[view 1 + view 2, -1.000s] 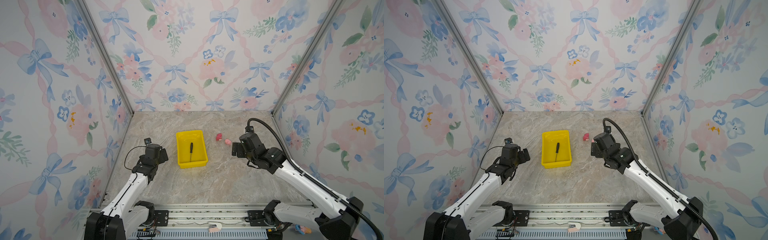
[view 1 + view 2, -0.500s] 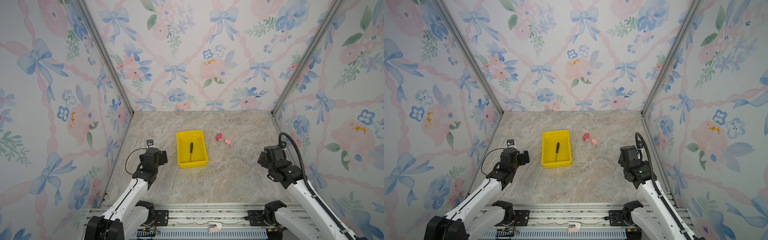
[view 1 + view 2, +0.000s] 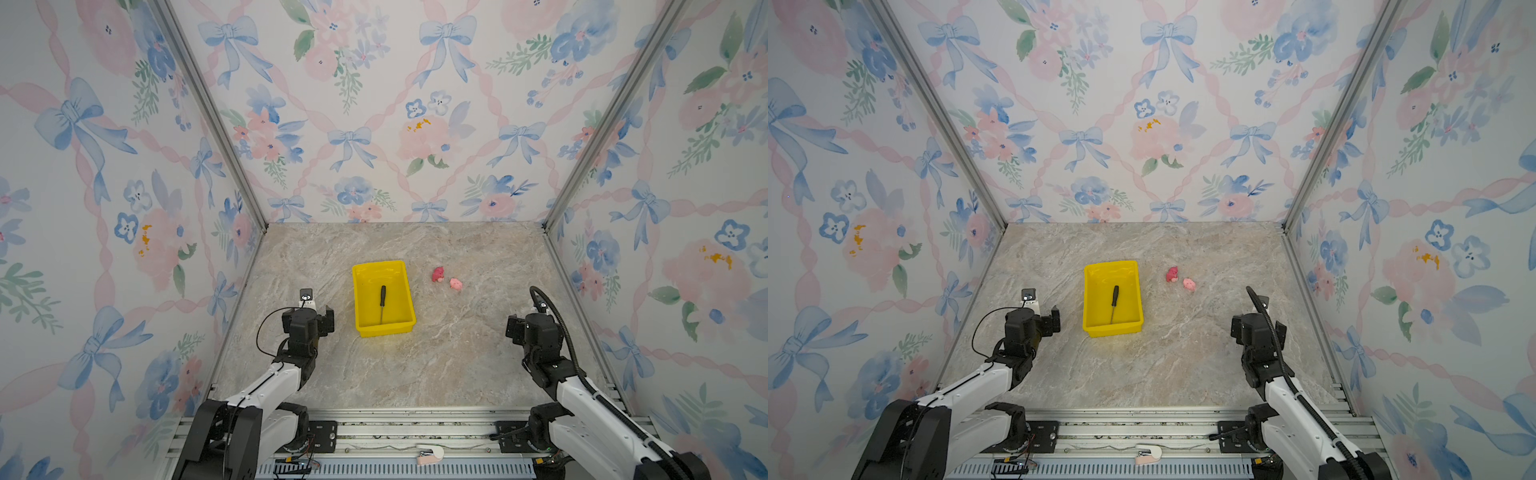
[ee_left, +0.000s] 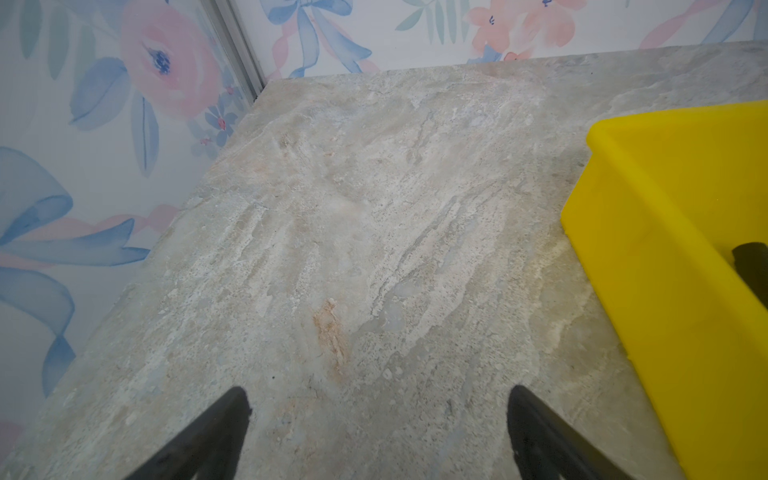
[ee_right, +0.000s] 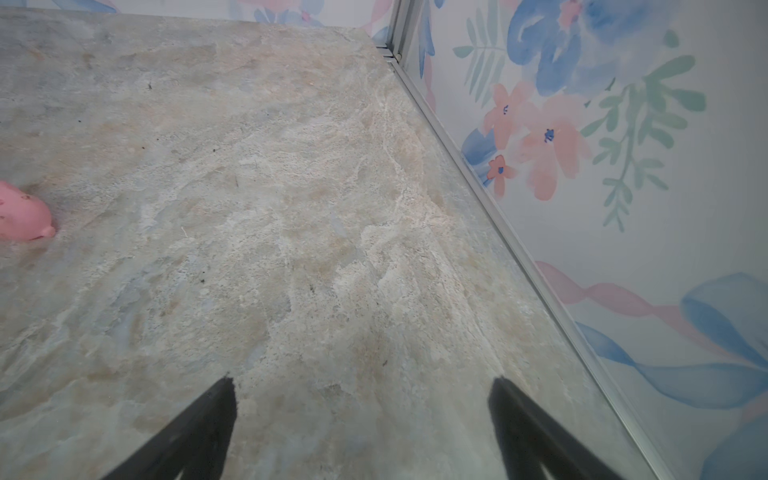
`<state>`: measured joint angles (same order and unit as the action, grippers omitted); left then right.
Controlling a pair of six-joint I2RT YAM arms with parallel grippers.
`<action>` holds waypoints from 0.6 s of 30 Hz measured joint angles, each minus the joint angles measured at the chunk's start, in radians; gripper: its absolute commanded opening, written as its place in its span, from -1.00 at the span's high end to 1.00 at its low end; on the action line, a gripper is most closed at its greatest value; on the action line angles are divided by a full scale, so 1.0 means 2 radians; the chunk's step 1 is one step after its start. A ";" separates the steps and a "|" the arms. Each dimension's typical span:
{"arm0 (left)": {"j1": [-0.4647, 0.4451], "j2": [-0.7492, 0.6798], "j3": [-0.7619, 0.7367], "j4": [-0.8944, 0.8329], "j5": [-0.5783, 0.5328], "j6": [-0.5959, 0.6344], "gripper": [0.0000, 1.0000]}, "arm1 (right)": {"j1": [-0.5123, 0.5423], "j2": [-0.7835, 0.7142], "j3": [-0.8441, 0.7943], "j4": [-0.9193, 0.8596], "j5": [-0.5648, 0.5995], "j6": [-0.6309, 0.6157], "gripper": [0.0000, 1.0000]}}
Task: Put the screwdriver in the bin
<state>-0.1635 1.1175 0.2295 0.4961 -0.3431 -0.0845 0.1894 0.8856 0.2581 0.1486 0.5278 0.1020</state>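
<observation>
inside the bin [image 3: 360, 291] lies the screwdriver [image 3: 382, 303]; both grippers empty

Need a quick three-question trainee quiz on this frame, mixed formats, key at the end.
1. True or false: the screwdriver lies inside the bin.
2. In both top views, the red toy and pink toy sit: A) inside the bin; B) on the table, right of the bin; C) on top of the screwdriver.
3. Short answer: what state are the left pincer and right pincer in, and what do they hold?

Key: 1 true; 2 B; 3 both open, holding nothing.
</observation>
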 measured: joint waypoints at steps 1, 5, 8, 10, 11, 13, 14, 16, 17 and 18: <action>0.001 0.007 -0.002 0.013 0.000 0.002 -0.95 | -0.003 0.018 -0.001 0.025 -0.003 -0.005 -0.94; 0.010 0.031 -0.010 0.079 0.006 0.007 -0.95 | -0.016 0.099 0.000 0.127 -0.007 -0.016 -0.94; 0.018 0.057 -0.010 0.129 0.015 0.010 -0.95 | -0.017 0.155 0.008 0.182 -0.012 -0.022 -0.94; 0.023 0.076 -0.010 0.159 0.019 0.012 -0.95 | -0.018 0.186 0.018 0.212 -0.013 -0.022 -0.94; 0.025 0.087 -0.009 0.173 0.022 0.013 -0.95 | -0.019 0.199 0.023 0.229 -0.014 -0.022 -0.93; 0.028 0.108 -0.006 0.197 0.027 0.017 -0.95 | -0.020 0.218 0.030 0.255 -0.014 -0.025 -0.94; 0.030 0.118 -0.004 0.208 0.029 0.019 -0.95 | -0.020 0.226 0.033 0.266 -0.014 -0.027 -0.93; 0.033 0.134 -0.001 0.230 0.034 0.020 -0.95 | -0.020 0.240 0.039 0.285 -0.015 -0.030 -0.94; 0.034 0.141 0.000 0.242 0.038 0.021 -0.95 | -0.020 0.248 0.041 0.294 -0.016 -0.031 -0.93; 0.035 0.147 0.001 0.250 0.040 0.023 -0.95 | -0.020 0.253 0.043 0.301 -0.018 -0.033 -0.94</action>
<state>-0.0940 1.4113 0.2306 0.9955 -0.2623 -0.0391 0.1501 1.3918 0.3431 0.7498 0.4927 0.0364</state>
